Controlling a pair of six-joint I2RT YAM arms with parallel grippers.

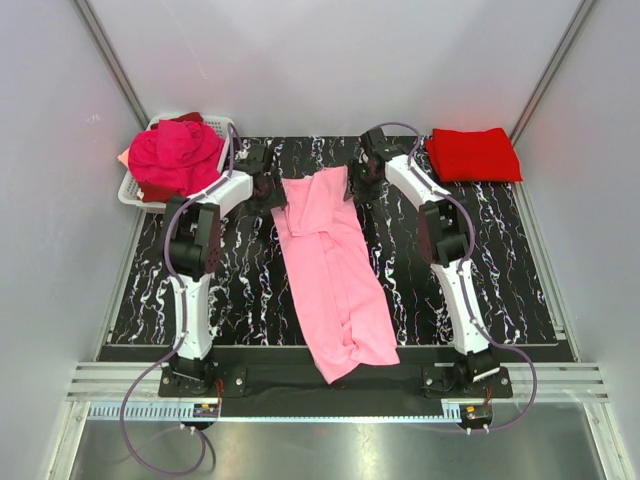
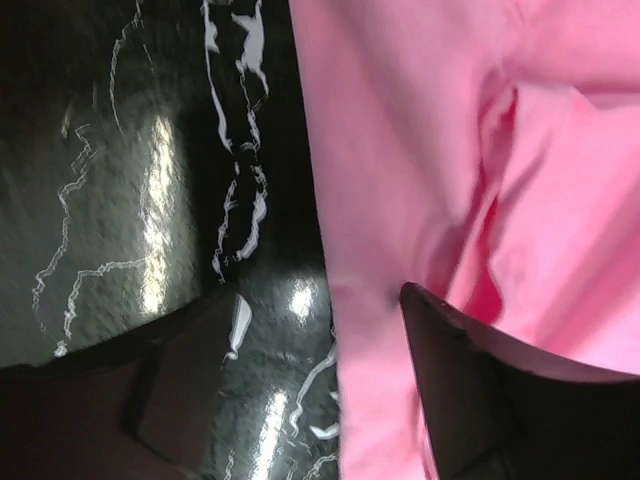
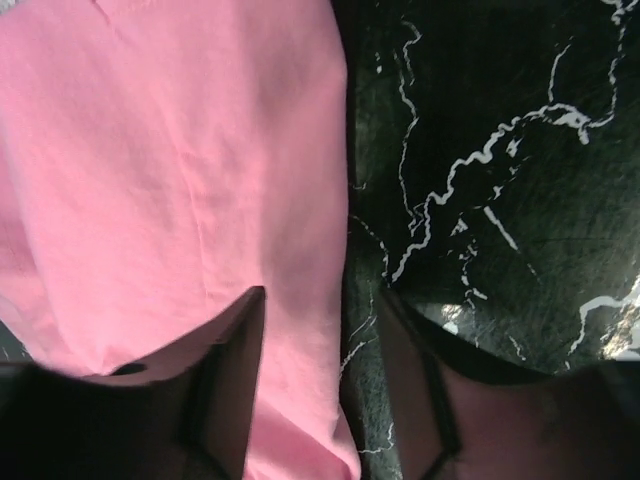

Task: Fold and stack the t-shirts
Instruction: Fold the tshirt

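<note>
Nearest the arm bases, at 6 o'clock on the black marbled table [image 1: 500, 280], shows the rumpled near end of the light pink t-shirt [image 1: 335, 270]. Folded lengthwise into a long strip, running up the middle toward 12 o'clock on a slight slant.

Farther up, finds the left gripper [image 1: 268, 192] at the strip's far left corner and the right gripper [image 1: 358, 185] at its far right corner. Too dark and small from above to read either pair of jaws.

From the left wrist, makes that plain: jaws parted, straddling the shirt's left edge. One finger [image 2: 190, 380] over bare marble, the other [image 2: 480, 390] over pink cloth, with no pinch on the fabric.

From the right wrist, much the same on the opposite edge. One finger [image 3: 215, 390] above the cloth, the other [image 3: 420, 380] above the table — spread apart, cloth unclamped.

Only from above, farther back:
- At 1 o'clock, a folded bright red t-shirt [image 1: 473, 154] near the right arm's far end.
- At 10 o'clock, a white mesh basket [image 1: 135, 192] heaped with magenta t-shirts [image 1: 175, 155].
</note>
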